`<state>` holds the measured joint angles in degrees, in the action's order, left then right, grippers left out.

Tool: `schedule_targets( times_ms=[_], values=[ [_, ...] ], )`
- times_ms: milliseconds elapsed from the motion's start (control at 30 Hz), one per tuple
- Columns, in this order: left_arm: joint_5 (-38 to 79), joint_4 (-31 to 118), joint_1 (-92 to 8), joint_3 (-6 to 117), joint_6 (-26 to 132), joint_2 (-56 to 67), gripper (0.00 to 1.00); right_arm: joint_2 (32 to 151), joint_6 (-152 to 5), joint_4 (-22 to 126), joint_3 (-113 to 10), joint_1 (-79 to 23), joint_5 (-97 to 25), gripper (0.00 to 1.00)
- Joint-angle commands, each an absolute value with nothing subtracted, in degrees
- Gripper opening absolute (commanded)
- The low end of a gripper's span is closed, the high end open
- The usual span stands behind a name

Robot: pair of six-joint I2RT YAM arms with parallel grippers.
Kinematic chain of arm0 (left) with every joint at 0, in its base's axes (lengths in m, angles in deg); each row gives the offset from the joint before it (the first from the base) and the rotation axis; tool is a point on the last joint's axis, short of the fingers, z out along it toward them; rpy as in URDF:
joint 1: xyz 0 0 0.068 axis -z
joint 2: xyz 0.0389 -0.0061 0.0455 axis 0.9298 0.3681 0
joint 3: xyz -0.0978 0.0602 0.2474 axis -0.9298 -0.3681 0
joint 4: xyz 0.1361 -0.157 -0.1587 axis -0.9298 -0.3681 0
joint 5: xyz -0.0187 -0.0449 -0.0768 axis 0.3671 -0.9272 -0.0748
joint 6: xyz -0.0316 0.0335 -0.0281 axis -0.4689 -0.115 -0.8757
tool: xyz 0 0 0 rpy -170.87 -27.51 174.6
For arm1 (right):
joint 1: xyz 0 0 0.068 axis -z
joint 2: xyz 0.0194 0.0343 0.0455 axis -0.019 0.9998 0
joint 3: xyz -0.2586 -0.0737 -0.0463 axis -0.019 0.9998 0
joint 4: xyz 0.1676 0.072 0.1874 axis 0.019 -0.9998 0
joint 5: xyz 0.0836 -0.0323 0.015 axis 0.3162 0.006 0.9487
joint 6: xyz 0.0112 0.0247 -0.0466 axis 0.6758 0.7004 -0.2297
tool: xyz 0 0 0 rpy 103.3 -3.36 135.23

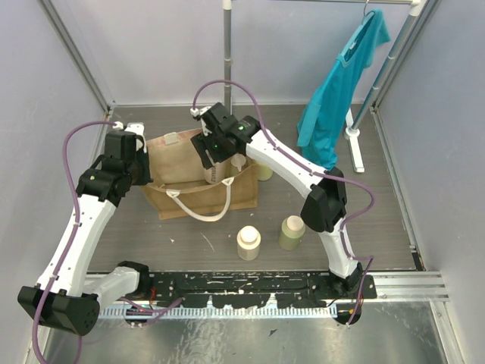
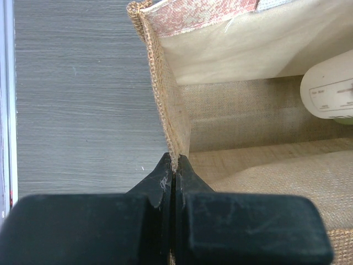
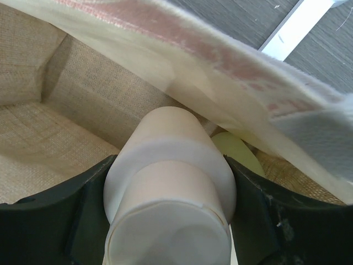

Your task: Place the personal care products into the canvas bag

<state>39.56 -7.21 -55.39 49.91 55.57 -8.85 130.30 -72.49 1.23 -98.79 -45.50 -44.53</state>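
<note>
Left tool (image 2: 174, 167) pinches the canvas bag (image 1: 236, 189) rim; right tool (image 3: 170, 182) grips a cream bottle (image 3: 168, 226) inside it. Outside stand a tan bottle (image 1: 248, 243) and green bottle (image 1: 292, 232) at five o'clock, and a third bottle (image 1: 264, 171) at three.

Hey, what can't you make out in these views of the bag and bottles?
Top view: contents of the canvas bag, covered by the right arm.
Top view: bottle behind the bag, partly under that arm.
Left wrist view: bottle in the bag, cut by the frame edge; label unreadable.
Right wrist view: pale green item, mostly hidden behind the cream bottle in the right jaws.
</note>
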Motion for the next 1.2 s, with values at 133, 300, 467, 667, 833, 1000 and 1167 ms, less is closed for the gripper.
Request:
schedule_targets(
  times_ms=[133, 300, 467, 667, 833, 1000, 1167],
  values=[
    [39.7, -6.7, -55.6, 51.0, 56.4, -9.8, 0.00, 127.6, -72.5, 7.3, -96.7, -47.0, -49.5, 0.01],
    [39.8, -6.9, -55.5, 50.9, 56.4, -10.0, 0.00, 126.2, -72.3, 9.7, -90.2, -47.0, -51.1, 0.01],
    [40.0, -7.2, -55.5, 50.9, 56.3, -10.4, 0.01, 125.1, -72.6, 12.7, -84.9, -47.0, -51.4, 0.01],
    [40.3, -7.5, -55.6, 50.9, 56.3, -10.6, 0.02, 125.0, -72.7, 13.3, -82.1, -47.0, -50.9, 0.02],
    [40.5, -7.7, -55.5, 50.8, 56.2, -10.7, 0.05, 123.9, -72.8, 13.2, -80.3, -47.0, -50.4, 0.43],
    [40.4, -7.6, -55.5, 50.6, 56.2, -10.6, 0.06, 122.5, -72.9, 13.0, -81.9, -47.0, -50.3, 0.79],
    [40.3, -7.5, -55.5, 50.8, 56.1, -10.3, 0.05, 122.7, -74.6, 10.2, -89.9, -47.0, -50.4, 1.00]
  ],
)
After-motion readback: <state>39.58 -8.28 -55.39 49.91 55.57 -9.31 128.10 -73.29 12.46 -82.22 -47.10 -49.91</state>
